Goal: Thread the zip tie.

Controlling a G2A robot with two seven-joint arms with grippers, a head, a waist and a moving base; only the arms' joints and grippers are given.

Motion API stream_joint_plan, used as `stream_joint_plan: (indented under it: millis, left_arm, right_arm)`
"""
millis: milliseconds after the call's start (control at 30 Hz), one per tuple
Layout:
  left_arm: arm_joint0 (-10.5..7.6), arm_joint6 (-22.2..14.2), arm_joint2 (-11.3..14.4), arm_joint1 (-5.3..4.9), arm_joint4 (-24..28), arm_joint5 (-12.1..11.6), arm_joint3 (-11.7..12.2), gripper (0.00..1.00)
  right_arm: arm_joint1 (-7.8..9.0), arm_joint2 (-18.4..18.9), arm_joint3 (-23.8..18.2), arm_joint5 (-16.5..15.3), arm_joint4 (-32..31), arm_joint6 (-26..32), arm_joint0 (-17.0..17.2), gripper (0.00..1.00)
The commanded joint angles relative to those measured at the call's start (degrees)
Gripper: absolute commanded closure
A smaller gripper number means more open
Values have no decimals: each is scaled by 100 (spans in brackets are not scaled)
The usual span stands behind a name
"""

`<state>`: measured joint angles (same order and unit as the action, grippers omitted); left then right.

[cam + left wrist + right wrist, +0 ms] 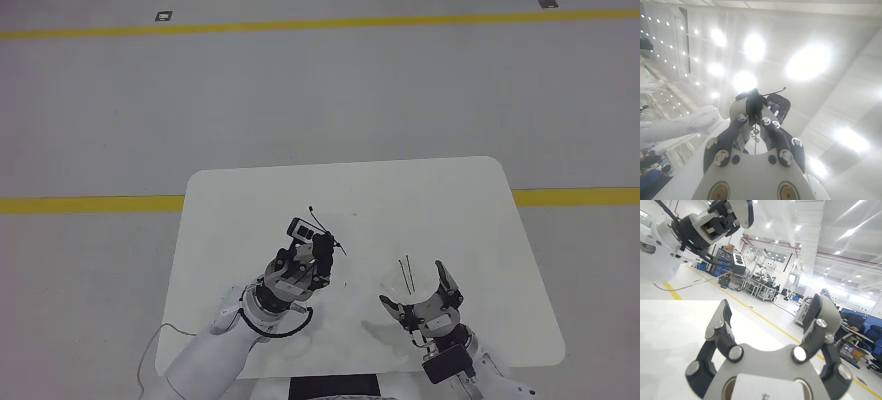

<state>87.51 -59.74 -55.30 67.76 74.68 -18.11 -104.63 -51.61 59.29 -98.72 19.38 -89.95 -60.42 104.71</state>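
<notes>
A thin black zip tie (316, 218) sticks out of my left gripper (322, 245), which is shut on it and held above the middle of the white table (460, 200). In the left wrist view the tie (776, 91) pokes out sideways past the shut fingertips (753, 98), its small head at the free end, and a thin strand hangs down between the fingers. My right gripper (425, 285) stands open and holds nothing, to the right of the left one near the table's front edge. Its two ribbed pads (727, 312) are spread wide apart.
Two thin black strips (405, 268), possibly more zip ties, lie on the table just beyond the right gripper. The table (668, 323) has bare surface at the back and right. A yellow floor line (90, 204) runs behind it.
</notes>
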Motion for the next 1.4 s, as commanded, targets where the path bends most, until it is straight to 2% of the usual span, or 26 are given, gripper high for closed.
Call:
stream_joint_plan:
  millis: [0, 267, 333, 567, 633, 733, 833, 1267, 1367]
  left_arm:
    - [0, 0, 0, 0, 0, 0, 0, 100]
    - [0, 0, 0, 0, 0, 0, 0, 100]
    - [-29, 195, 23, 7, -127, 55, -47, 100]
    - [-165, 721, 175, 51, -777, 34, -122, 100]
    - [-224, 951, 200, 57, -1144, 8, -106, 100]
    - [-240, 1297, 267, 71, -1494, 3, -116, 100]
    - [-262, 1467, 300, 80, -1734, -25, -89, 100]
    - [-257, 1452, 316, 90, -1730, -53, -73, 100]
    - [-261, 1589, 336, 97, -1806, -33, -93, 100]
  right_arm:
    - [42, -79, 92, 10, 0, -13, -153, 0]
    - [351, -603, 421, 10, 0, -127, -893, 0]
    - [410, -720, 447, 10, 0, -108, -989, 0]
    - [427, -751, 460, 10, 0, -85, -1009, 0]
    - [427, -751, 460, 10, 0, -85, -1009, 0]
    - [427, -751, 460, 10, 0, -85, -1009, 0]
    - [427, -751, 460, 10, 0, -85, -1009, 0]
    - [427, -751, 460, 10, 0, -85, -1009, 0]
    - [427, -751, 460, 10, 0, -85, -1009, 0]
